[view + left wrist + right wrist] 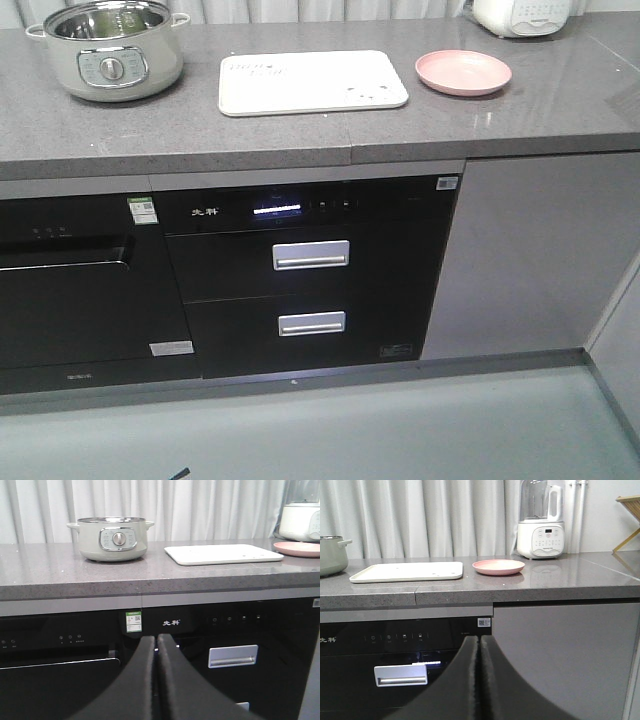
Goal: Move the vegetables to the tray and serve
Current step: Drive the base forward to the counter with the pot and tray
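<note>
Looks hardly begun, as a judgement. Finds no lettuce leaf in any view; not on the cream-white tray [312, 82] at 12 o'clock of the front view, nor on the round pink plate [463, 72] near it at 1 o'clock, both bare. Cannot see to the bottom of the electric pot [110, 50] at 10 o'clock, only shiny metal inside; so cannot tell whether the leaf lies there. Leaves everything to do: finding and gripping the leaf, laying it on the tray, serving the tray.

Shows the left gripper [156, 639] at 6 o'clock of its wrist view, fingers pressed together without a gap, holding nothing, low before the black appliance fronts under the grey countertop [400, 135]. Shows the right gripper [480, 639] likewise, closed tight and empty, at 6 o'clock of its own view, well apart from the tray at 10 o'clock there.

As for writing:
- Reads "先科" as a white brand mark [170, 623] on the black panel.
- Just at 9 o'clock of it, a green and white sticker [133, 621] with a QR code, print too small to read.
- A small white QR label [484, 622] on the right-hand panel, also unreadable.
- Faint grey lettering on the tray, too pale to make out.
- A lit display [277, 210], figures not legible.
- A white blender [540, 520] with a button panel, marks too small.
</note>
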Available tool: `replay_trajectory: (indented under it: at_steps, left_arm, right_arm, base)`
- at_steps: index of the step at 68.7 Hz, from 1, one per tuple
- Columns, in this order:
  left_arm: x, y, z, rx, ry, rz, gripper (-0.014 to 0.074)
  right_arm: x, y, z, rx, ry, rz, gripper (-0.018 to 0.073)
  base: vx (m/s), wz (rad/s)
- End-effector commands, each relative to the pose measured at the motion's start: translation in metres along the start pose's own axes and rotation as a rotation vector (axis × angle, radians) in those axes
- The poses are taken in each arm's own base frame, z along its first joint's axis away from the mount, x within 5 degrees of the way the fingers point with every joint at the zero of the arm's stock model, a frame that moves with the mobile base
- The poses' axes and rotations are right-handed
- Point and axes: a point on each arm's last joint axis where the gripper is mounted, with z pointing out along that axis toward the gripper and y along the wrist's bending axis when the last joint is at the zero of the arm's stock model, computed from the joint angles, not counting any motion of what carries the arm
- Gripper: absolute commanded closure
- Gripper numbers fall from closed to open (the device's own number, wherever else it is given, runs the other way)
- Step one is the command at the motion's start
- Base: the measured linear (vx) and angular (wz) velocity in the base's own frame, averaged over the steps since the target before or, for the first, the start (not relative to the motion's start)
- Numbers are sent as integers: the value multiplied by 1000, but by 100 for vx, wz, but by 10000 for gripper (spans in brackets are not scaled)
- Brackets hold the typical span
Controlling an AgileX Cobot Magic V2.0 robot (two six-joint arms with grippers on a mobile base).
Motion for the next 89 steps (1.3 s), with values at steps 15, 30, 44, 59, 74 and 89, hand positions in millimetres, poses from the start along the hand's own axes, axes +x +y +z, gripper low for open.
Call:
replay_trajectory:
  at_steps: [15, 30, 44, 59, 74, 89]
  left_arm:
    - [2, 0, 0, 4, -64, -12, 602]
    - [2, 0, 0, 4, -64, -12, 602]
    - [2, 0, 0, 4, -64, -12, 602]
    - [2, 0, 0, 4, -64, -12, 602]
    - [2, 0, 0, 4, -64, -12, 602]
    - [2, 0, 0, 4, -64, -12, 602]
  right_arm:
    - [-2, 0, 0, 2, -67, -12, 565]
    - [-2, 0, 0, 2, -67, -12, 565]
    - [-2, 0, 0, 3, -67, -15, 565]
    - [-2, 0, 0, 3, -67, -15, 565]
    - [-2, 0, 0, 3, -67, -15, 565]
    - [-2, 0, 0, 3, -67, -15, 565]
  base:
    - [19, 9]
    - [22, 4]
    - [23, 1]
    - [25, 1]
    - [24, 1]
    - [22, 1]
